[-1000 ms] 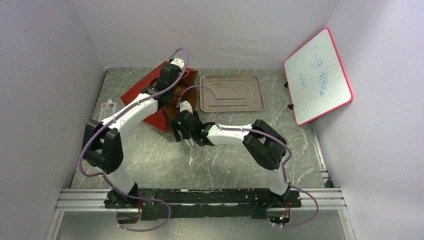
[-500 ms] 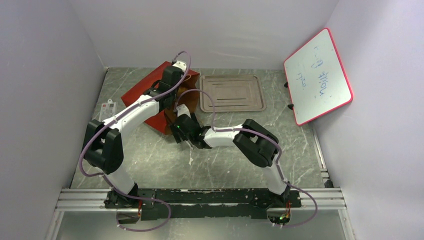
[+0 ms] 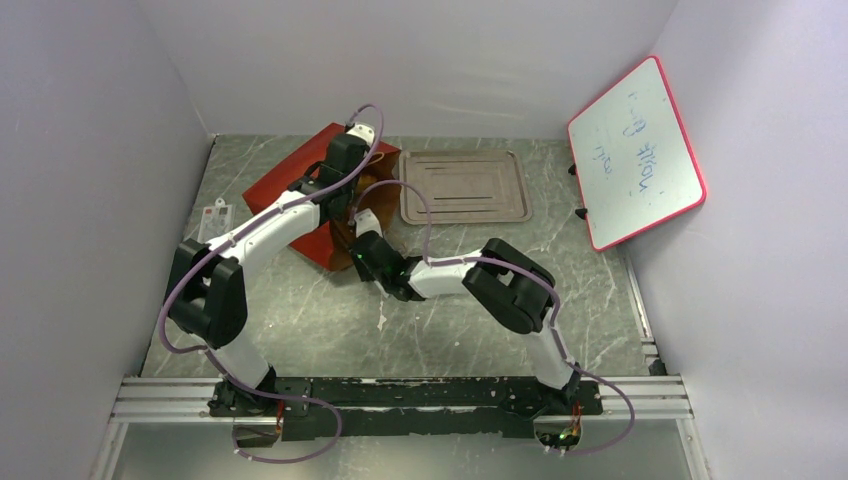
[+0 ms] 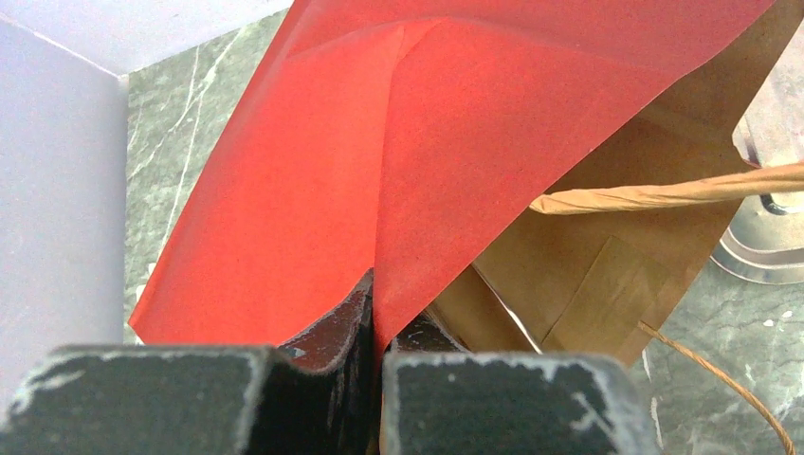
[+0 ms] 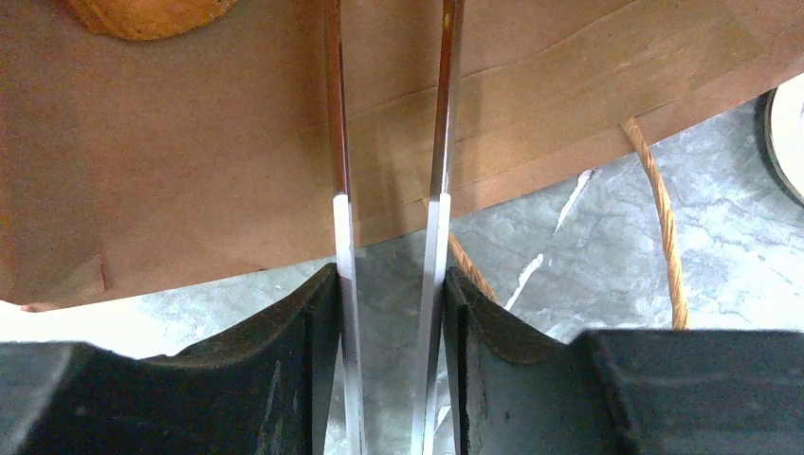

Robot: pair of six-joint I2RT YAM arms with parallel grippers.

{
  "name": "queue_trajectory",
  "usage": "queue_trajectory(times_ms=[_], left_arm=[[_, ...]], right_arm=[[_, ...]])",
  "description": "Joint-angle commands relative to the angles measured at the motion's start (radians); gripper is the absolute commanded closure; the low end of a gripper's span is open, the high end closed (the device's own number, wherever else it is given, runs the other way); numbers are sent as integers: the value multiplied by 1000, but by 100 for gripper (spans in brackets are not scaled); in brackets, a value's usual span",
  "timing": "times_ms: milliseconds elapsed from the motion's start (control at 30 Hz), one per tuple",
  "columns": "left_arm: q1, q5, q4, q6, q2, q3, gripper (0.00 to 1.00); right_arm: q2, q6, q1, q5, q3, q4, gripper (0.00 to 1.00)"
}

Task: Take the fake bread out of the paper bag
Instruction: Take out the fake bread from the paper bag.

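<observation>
The job looks to be at an early stage: no fake bread shows outside the paper bag point(image 4: 313, 161) in any view, so by my reading every piece has yet to come out. The bag lies on its side, red outside and brown kraft within, its mouth held up. The left gripper point(image 4: 376, 318) is pressed together on the bag's upper red wall, pinching the paper and lifting it, with a twisted cord handle point(image 4: 664, 194) crossing to its right. The right gripper point(image 5: 389, 57) holds a pair of metal tongs, their two thin arms a little apart with nothing between them; they reach forward over the lower brown flap into the mouth. Ahead of those arms and to their left, at the very edge of the wrist view, one rounded orange piece point(image 5: 152, 11) of the bread rests on the brown paper inside. Any other pieces are hidden. What remains is to close on that piece, draw it out, then fetch the rest
</observation>
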Motion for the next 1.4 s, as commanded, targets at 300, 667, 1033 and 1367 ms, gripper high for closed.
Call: queue_trajectory(times_ms=[300,667,1033,1367], left_arm=[[-11,-15,16,-16,-33,-16,93],[-11,32,17,22,-61,-28,93],[-11,163,28,103,-95,-61,93],[-9,210,41,138,-118,-94,93]], right_arm=[[-204,177,-70,-123,-84,-75,59],[-201,70,-149,-211,-48,-79,59],[-146,-58,-210,-302,36,-110,55],[-100,-173,-226,-442,63,-65,52]])
